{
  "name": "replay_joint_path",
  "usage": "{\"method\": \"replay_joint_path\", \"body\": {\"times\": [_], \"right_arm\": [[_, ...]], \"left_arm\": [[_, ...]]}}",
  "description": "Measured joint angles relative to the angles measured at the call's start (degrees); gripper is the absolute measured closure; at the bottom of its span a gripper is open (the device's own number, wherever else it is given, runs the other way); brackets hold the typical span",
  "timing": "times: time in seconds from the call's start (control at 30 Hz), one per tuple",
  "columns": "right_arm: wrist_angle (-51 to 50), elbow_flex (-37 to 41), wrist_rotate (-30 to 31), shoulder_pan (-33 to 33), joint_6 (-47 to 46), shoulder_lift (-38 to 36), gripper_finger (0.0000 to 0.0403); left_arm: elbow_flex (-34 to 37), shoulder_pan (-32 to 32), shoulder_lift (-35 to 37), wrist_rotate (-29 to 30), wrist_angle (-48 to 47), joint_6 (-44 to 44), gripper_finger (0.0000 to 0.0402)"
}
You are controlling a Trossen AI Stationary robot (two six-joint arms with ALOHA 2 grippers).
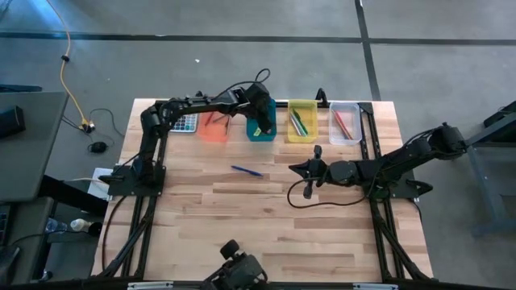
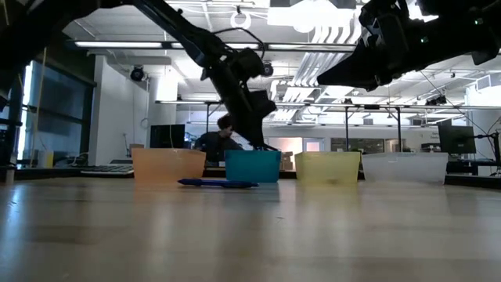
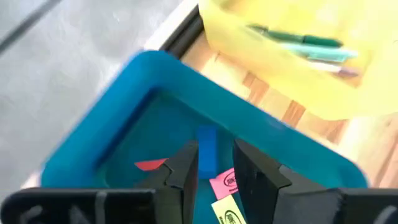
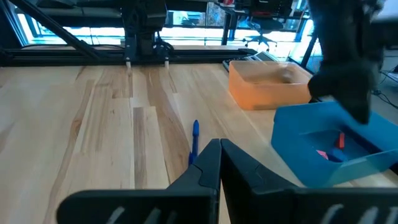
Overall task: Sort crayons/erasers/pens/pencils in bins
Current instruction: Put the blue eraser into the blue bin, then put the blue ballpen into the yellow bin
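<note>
Right now the small blue block (image 3: 206,149) sits between the fingers of the left end effector (image 3: 211,167) inside the teal bin (image 1: 261,121), upper centre of the high view. In the left wrist view the fingers stand a bit spread w/ the block in the gap; we can't tell if it's gripped or already loose. Pink eraser (image 3: 224,182), yellow-green eraser (image 3: 229,211) and a red bit (image 3: 150,164) lie on the bin floor.

Risks, as we judge them: if the block sticks to a finger it could ride up and out on retreat; the fingers hang near the bin wall, so a skewed lift may nudge or tip the bin toward the yellow bin (image 1: 302,121) just beside it.

Further out, a blue pen (image 1: 247,170) lies loose on the tabletop (image 1: 266,234), centre of the high view, not yet sorted. Right end effector (image 1: 309,176) waits centre-right, fingers pressed together, holding nothing.

Views: the left wrist view shows the teal bin's contents most closely. The high and low views both show all four bins in a row, incl. orange bin (image 1: 214,127) and clear bin (image 1: 345,122). The low view shows a person (image 2: 219,135) behind the bins; the high view doesn't.
</note>
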State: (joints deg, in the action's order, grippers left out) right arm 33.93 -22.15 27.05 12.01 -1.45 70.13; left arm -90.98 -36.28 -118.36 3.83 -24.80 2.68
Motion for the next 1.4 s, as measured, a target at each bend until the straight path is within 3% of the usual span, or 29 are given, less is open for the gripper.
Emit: {"method": "replay_joint_path", "body": {"times": [0.2,0.43,0.57,0.77,1.1,1.4], "right_arm": [[-0.4,0.0,0.0,0.0,0.0,0.0,0.0403],[-1.1,0.0,0.0,0.0,-1.6,0.0,0.0403],[-1.0,0.0,0.0,0.0,-1.7,0.0,0.0403],[-1.0,0.0,-0.2,0.0,-1.7,0.0,0.0403],[1.0,0.0,-3.7,0.0,-2.9,0.0,0.0403],[4.9,-0.8,-3.8,0.2,-4.6,0.0,0.0403]], "left_arm": [[0.0,1.3,6.1,2.9,-4.3,-4.3,0.0314],[0.1,8.2,13.9,10.7,-13.1,-12.0,0.0357],[3.3,11.4,17.9,11.0,-10.0,-12.4,0.0381],[16.8,14.2,24.6,11.3,5.9,-12.4,0.04],[47.0,15.6,37.2,11.3,37.1,-9.3,0.0401],[71.4,18.3,47.9,-2.2,70.7,-9.3,0.0401]]}}
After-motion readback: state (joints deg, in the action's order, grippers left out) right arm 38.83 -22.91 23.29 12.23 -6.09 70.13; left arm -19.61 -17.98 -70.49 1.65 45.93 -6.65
